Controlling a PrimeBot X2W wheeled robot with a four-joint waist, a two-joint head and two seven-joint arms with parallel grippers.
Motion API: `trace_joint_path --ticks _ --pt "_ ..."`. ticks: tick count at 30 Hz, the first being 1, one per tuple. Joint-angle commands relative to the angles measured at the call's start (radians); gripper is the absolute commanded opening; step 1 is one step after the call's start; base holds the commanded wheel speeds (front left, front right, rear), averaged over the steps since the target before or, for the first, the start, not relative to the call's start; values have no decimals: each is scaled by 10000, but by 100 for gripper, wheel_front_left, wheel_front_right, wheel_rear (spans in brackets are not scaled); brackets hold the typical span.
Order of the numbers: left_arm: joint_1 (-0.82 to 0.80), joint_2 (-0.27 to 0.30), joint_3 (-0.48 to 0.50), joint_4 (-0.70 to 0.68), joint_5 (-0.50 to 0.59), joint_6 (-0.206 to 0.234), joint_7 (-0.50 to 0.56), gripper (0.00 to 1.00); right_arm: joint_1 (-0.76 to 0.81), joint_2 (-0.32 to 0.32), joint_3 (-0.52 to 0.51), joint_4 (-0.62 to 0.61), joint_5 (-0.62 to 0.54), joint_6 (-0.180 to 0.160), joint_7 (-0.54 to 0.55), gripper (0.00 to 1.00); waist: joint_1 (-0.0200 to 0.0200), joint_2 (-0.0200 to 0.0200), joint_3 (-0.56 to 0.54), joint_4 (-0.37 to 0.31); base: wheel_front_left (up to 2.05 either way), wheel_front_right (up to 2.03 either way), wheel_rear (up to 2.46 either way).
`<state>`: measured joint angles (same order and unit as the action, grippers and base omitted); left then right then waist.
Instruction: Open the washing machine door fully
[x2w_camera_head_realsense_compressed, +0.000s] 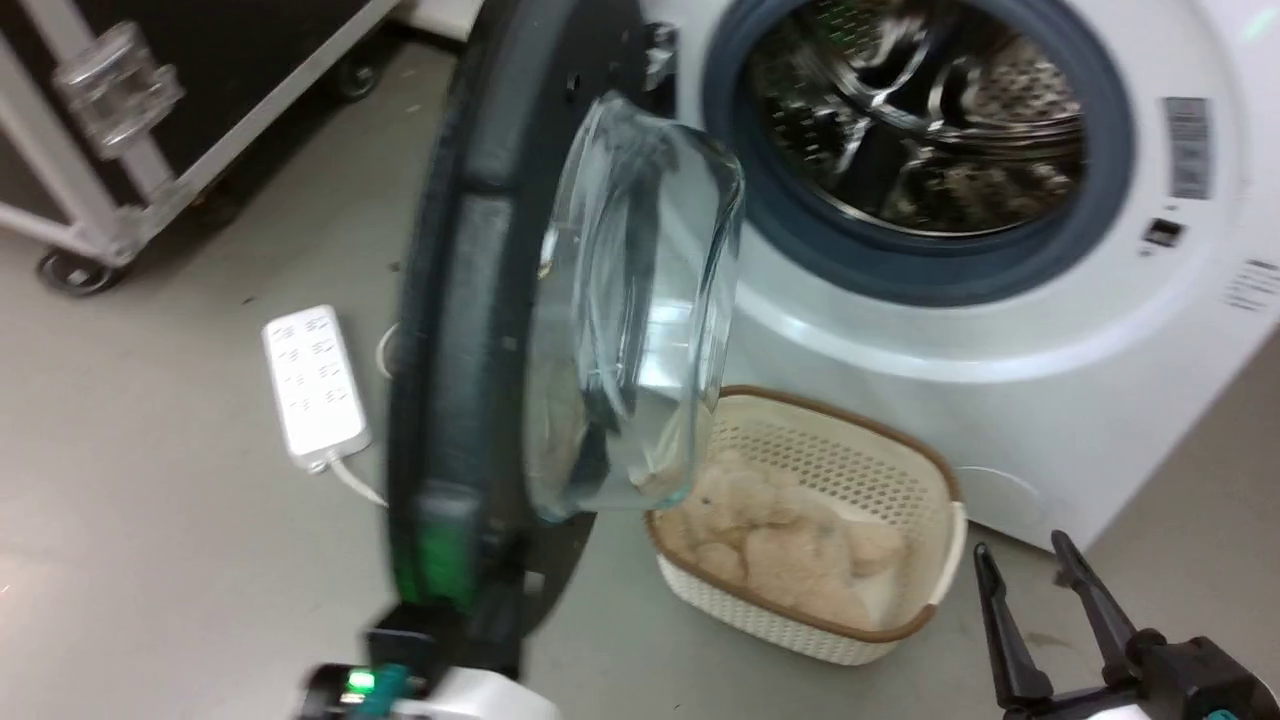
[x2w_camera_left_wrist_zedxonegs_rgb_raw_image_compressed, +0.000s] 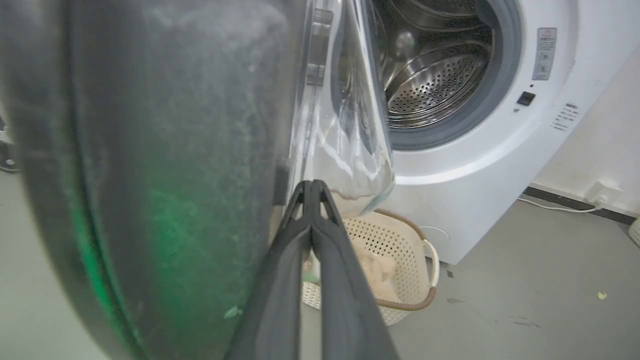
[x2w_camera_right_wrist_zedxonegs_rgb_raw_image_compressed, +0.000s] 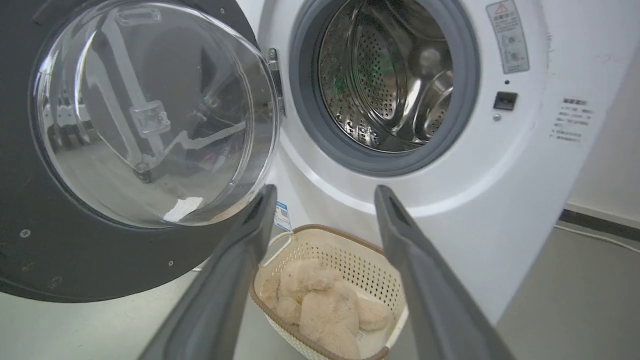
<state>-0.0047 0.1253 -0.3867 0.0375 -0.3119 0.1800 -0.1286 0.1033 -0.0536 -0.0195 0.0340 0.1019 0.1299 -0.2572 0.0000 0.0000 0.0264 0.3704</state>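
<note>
No wording is legible. The machine (x2w_camera_right_wrist_zedxonegs_rgb_raw_image_compressed: 545, 210) bears, near its front's right edge, a grey label (x2w_camera_right_wrist_zedxonegs_rgb_raw_image_compressed: 507, 35) with a warning triangle and small print (x2w_camera_right_wrist_zedxonegs_rgb_raw_image_compressed: 572, 120); a blue sticker (x2w_camera_right_wrist_zedxonegs_rgb_raw_image_compressed: 282, 216) sits lower left.

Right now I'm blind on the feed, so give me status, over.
Left pincer shut, beside door edge. Right pincer open, empty. Door swung wide. Basket on floor near door.

The left gripper (x2w_camera_left_wrist_zedxonegs_rgb_raw_image_compressed: 311, 186) and right gripper (x2w_camera_head_realsense_compressed: 1022, 548) each have 2 long, dark, tapered fingers (x2w_camera_right_wrist_zedxonegs_rgb_raw_image_compressed: 425, 280).
</note>
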Motion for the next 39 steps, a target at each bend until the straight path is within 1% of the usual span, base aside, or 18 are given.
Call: trace_joint_path --ticks 1,6,7,9,10,11,12,13,14,15,18,19,21,22,27,30,35,39 --pt "-62 310 458 -69 -154 126 -54 0 -40 34 64 8 -131 8 -39 100 0 0 367 369 0 0 0" --pt "-418 936 1471 -28 -544 211 -94 0 -271 34 122 -130 -398 8 103 100 0 0 900 418 0 0 0" --pt "-418 936 1471 -28 -544 211 -94 0 -271 34 122 -130 -398 8 103 100 0 0 900 418 0 0 0" --pt "-640 1355 2126 43 -840 237 -55 0 -408 33 117 -280 -569 8 249 100 0 0 1271 317 0 0 0" --pt "-640 1355 2126 43 -840 237 -55 0 -408 33 117 -280 -569 8 249 100 0 0 1271 317 0 0 0" --pt "-823 1634 2612 144 -1086 246 -49 0 -491 -1 102 -404 -650 8 356 100 0 0 1520 224 0 0 0" --pt "-1157 2020 3314 456 -1516 170 -91 0 -606 -127 107 -599 -707 8 490 100 0 0 1932 52 0 0 0" --pt "-1157 2020 3314 456 -1516 170 -91 0 -606 -127 107 -599 -707 8 490 100 0 0 1932 52 0 0 0" --pt "-1443 2282 3700 770 -1785 39 -130 0 -683 -203 103 -726 -723 8 566 100 0 0 2185 -67 0 0 0" --pt "-1443 2282 3700 770 -1785 39 -130 0 -683 -203 103 -726 -723 8 566 100 0 0 2185 -67 0 0 0" --pt "-1959 2666 4223 1375 -2184 -171 -149 0 -775 -331 83 -911 -737 8 682 100 0 0 2553 -232 0 0 0" --pt "-2330 2952 4530 1851 -2373 -283 -175 0 -828 -414 69 -1030 -742 8 751 100 0 0 2775 -340 0 0 0" --pt "-2533 3049 4692 2104 -2497 -331 -216 0 -850 -449 49 -1086 -745 8 779 100 0 0 2862 -380 0 0 0" --pt "-2870 3308 4966 2653 -2658 -417 -281 0 -892 -494 28 -1181 -739 8 848 100 0 0 3049 -504 0 0 0" --pt "-3479 3638 5410 3604 -2971 -588 -525 0 -931 -563 -38 -1289 -717 8 904 100 0 0 3248 -653 0 0 0" --pt "-3895 3861 5714 4426 -3152 -814 -851 0 -949 -581 -30 -1300 -720 8 904 100 0 0 3284 -772 0 0 0" --pt "-3947 3763 5580 4819 -2931 -1016 -1135 0 -937 -533 -72 -1187 -712 8 842 100 0 0 3123 -823 0 0 0" --pt "-3780 3443 5389 4683 -2522 -1179 -1293 0 -921 -455 -99 -992 -724 8 717 100 0 0 2726 -857 0 0 0"
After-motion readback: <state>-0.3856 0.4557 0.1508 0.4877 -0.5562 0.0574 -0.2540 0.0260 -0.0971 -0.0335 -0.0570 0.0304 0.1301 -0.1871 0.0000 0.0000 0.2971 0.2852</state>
